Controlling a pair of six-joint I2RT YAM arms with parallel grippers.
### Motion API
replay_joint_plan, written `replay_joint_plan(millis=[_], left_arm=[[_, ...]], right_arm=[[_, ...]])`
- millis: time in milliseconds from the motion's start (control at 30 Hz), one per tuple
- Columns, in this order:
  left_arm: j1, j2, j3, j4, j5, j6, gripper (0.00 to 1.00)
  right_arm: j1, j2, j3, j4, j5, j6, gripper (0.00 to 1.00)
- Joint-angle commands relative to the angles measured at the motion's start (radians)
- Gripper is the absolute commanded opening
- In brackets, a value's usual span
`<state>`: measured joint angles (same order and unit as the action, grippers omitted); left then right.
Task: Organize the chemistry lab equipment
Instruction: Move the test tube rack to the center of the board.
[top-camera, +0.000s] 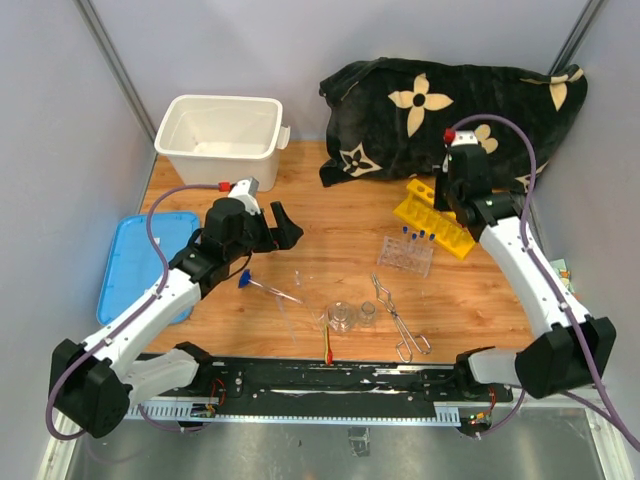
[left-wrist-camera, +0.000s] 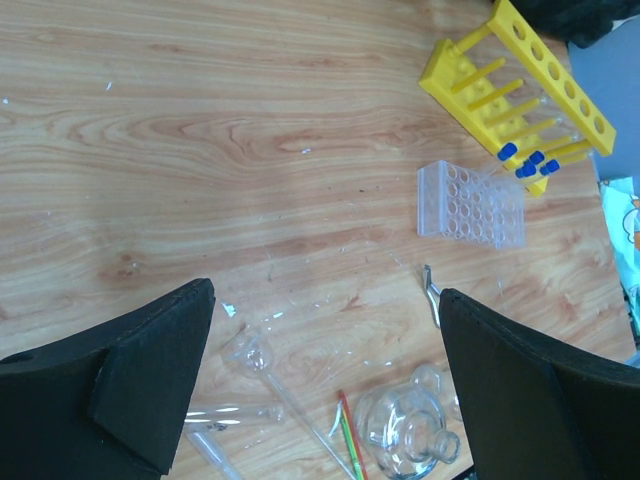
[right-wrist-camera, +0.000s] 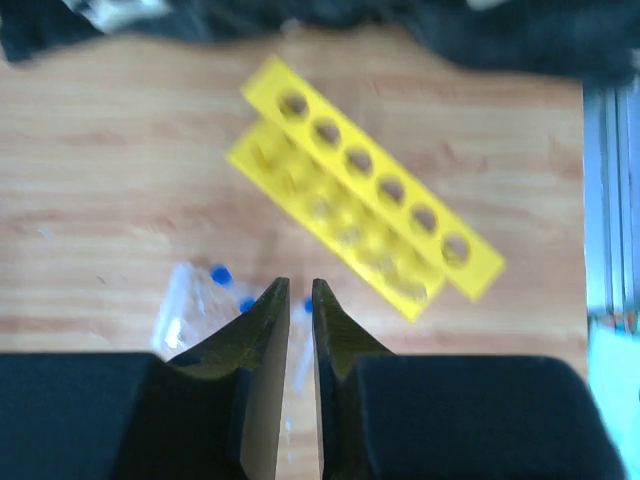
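The yellow holed rack (top-camera: 435, 217) (right-wrist-camera: 370, 190) lies on the wood at the right. Blue-capped tubes (top-camera: 418, 235) (left-wrist-camera: 527, 162) stand in the clear plastic rack (top-camera: 405, 255) (left-wrist-camera: 470, 205). My right gripper (top-camera: 452, 195) (right-wrist-camera: 301, 283) hovers over them, its jaws a narrow slit apart. A tube shows through the slit, and whether it is held I cannot tell. My left gripper (top-camera: 280, 228) (left-wrist-camera: 325, 290) is open wide and empty, above the glass beakers (top-camera: 342, 317) (left-wrist-camera: 410, 435), red-tipped stick (top-camera: 328, 345) (left-wrist-camera: 350, 435), thin rods (top-camera: 270, 288) (left-wrist-camera: 285, 400) and metal tongs (top-camera: 400, 320).
A white tub (top-camera: 220, 135) stands at the back left, with its blue lid (top-camera: 140, 265) lying at the table's left edge. A black flowered cloth (top-camera: 450, 100) is bunched at the back right, just behind the yellow rack. Grey walls close in both sides.
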<state>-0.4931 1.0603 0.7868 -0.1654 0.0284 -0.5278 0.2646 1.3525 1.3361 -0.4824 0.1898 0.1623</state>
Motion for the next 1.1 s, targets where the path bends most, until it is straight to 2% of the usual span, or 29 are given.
replay_joint_plan(millis=[0,133,267,600,800,1067], left_arm=[[-0.002,-0.023,0.003,0.001,0.038,0.007,0.99],[-0.003,-0.02,-0.003,-0.016,0.072,0.011,0.98],[-0.002,-0.034,-0.012,-0.026,0.078,0.016,0.98],[-0.002,-0.042,0.001,-0.056,0.078,0.031,0.98],[-0.002,-0.044,-0.01,-0.053,0.074,0.028,0.98],[-0.002,-0.036,-0.009,-0.053,0.074,0.032,0.98]], right_arm=[[-0.011,-0.099,-0.175,-0.107,0.152,0.091,0.17],[-0.03,-0.154,-0.26,-0.132,0.175,0.12,0.17],[-0.054,-0.142,-0.28,-0.157,0.213,0.133,0.17],[-0.216,-0.018,-0.268,-0.151,0.1,0.149,0.16],[-0.278,0.023,-0.267,-0.131,0.052,0.13,0.16],[-0.335,0.163,-0.212,-0.116,-0.001,0.11,0.16]])
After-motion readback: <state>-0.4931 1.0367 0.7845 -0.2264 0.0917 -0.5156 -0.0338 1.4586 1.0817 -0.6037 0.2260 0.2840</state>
